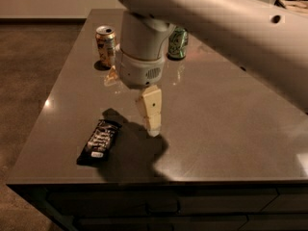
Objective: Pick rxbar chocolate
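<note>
The rxbar chocolate point(99, 141) is a flat black wrapped bar with rows of white print. It lies on the grey table point(226, 129) near the front left corner, its long side running roughly front to back. My gripper point(152, 129) hangs from the large white arm above the table. It sits just right of the bar's far end and a little above the surface. It points down and holds nothing. Its shadow falls on the table beside and over the bar's right side.
A gold drink can point(106, 44) stands at the back left and a green drink can point(178, 43) at the back middle. The table's front edge point(159, 181) and left edge are close to the bar.
</note>
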You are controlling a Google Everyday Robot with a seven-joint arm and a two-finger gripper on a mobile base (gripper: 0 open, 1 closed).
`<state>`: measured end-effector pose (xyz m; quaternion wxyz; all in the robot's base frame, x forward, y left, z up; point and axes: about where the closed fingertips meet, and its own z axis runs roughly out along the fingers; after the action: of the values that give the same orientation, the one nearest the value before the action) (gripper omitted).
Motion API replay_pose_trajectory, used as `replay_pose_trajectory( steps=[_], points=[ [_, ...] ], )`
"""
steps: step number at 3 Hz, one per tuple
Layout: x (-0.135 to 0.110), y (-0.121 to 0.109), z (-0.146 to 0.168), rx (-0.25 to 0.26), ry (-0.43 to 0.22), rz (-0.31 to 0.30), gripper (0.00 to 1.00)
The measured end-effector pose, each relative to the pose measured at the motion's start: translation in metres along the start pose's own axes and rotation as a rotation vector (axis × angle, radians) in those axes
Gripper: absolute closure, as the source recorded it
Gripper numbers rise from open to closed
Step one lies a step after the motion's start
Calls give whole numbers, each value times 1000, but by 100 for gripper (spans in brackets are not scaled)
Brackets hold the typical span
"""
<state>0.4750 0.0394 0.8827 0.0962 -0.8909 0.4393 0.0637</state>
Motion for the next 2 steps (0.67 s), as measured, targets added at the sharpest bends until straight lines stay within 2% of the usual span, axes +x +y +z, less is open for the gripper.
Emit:
replay_pose_trajectory(
  steps=[2],
  points=[
    [-31,2,29,-48,-10,-104,0]
  ],
)
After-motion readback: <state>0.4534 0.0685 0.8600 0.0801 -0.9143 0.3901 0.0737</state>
